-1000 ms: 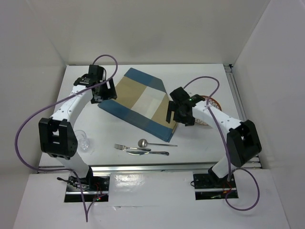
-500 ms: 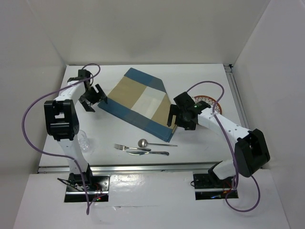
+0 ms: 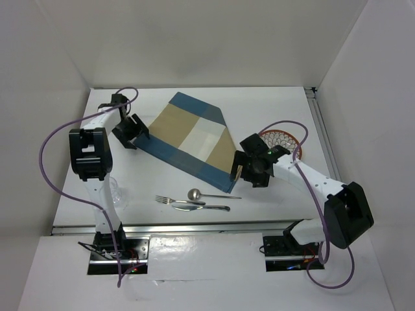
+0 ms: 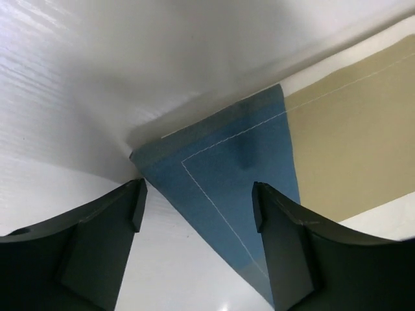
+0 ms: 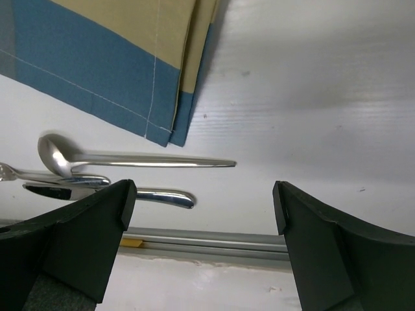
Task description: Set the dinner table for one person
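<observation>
Left gripper: the left gripper (image 3: pixel 130 132) stood with its jaws wide apart, holding nothing, low over the left corner of the placemat (image 3: pixel 188 139); in the wrist view that pointed blue corner lay between the two jaws.
Right gripper: the right gripper (image 3: pixel 249 170) was spread fully and held nothing, just above the placemat's near right corner, where the cloth edge showed as two layers.
Placemat edges: blue borders around tan and white panels; it lay skewed, none of its edges parallel to the table's.
Cutlery: the spoon (image 3: pixel 194 194), fork (image 3: pixel 170 200) and knife (image 3: pixel 207 208) lay close together along the near edge, just clear of the placemat's near corner.
Plate: a red-patterned plate (image 3: pixel 285 139) sat by the right edge, partly under the right arm.
Glass: a clear glass (image 3: pixel 113 191) stood near the left near corner, beside the left arm.
Dinner table: the dinner table (image 3: pixel 285 103) carried everything; bare white surface showed toward the far right corner and right of the cutlery.
</observation>
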`<action>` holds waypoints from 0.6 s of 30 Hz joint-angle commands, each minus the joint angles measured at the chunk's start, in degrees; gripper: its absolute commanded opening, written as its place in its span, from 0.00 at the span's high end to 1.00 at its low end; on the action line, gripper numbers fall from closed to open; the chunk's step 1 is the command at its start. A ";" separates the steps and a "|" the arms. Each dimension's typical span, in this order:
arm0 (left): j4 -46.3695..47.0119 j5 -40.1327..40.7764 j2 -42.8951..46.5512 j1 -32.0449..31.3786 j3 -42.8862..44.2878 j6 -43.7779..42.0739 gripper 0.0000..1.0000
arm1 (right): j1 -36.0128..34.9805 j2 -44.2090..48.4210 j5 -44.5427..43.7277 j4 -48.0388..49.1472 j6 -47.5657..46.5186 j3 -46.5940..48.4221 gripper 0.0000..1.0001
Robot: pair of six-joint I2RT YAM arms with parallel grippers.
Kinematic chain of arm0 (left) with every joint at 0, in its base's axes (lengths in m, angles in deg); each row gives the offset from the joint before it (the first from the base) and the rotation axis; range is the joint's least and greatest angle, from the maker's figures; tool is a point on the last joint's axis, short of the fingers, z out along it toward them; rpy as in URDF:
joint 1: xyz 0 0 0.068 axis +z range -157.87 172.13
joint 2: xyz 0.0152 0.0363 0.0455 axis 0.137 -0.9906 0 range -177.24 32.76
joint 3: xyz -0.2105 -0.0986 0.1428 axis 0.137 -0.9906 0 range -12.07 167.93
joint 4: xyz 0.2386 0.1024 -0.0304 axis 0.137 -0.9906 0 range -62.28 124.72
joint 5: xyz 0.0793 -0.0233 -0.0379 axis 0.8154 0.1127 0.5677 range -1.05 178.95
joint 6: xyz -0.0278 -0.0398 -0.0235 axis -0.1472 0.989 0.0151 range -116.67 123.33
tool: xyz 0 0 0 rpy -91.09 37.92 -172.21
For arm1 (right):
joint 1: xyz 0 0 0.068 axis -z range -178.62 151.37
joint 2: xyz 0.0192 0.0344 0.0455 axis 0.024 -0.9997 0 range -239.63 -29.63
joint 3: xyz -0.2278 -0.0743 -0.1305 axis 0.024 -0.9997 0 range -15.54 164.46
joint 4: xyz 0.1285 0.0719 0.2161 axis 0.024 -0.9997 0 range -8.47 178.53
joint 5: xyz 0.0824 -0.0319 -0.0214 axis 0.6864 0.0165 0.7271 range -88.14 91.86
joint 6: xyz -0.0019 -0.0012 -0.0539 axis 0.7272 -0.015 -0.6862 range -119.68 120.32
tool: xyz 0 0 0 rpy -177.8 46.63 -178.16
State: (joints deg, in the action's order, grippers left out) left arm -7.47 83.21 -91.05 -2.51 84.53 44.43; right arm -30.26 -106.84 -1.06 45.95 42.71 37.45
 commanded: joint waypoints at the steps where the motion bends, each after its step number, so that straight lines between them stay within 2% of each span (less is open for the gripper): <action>1: 1.14 0.46 -2.84 -0.53 -0.26 1.17 0.18 | -0.44 1.54 2.56 1.19 1.73 -1.13 0.00; 3: 2.47 -0.06 -2.84 -0.53 -0.88 1.17 0.42 | -0.44 1.01 3.88 3.64 2.95 -1.66 0.00; 4: 3.34 -0.85 -2.84 -0.53 -1.67 1.17 0.67 | -0.44 0.49 5.19 4.78 2.96 -2.27 0.00; 6: 4.04 -1.65 -2.84 -0.53 -2.38 1.17 0.98 | -1.49 -1.09 5.20 6.82 4.27 -2.98 0.01; 12: 4.05 -2.96 1.72 -0.53 -4.74 -0.06 1.00 | -2.02 -9.70 2.83 8.14 4.89 2.55 0.08; 13: 4.05 -2.27 2.95 -0.53 -5.53 -0.06 1.00 | -2.02 -10.76 2.22 8.14 5.50 2.55 0.12; 18: 4.84 -0.85 8.06 -0.53 -7.30 -1.99 1.00 | -2.02 -14.46 3.62 10.94 9.11 1.94 0.17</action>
State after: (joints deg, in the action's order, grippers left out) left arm -2.67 81.42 -87.27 -2.81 77.47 44.26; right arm -31.88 -121.00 2.35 53.12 48.55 38.45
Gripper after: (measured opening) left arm 0.045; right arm 0.835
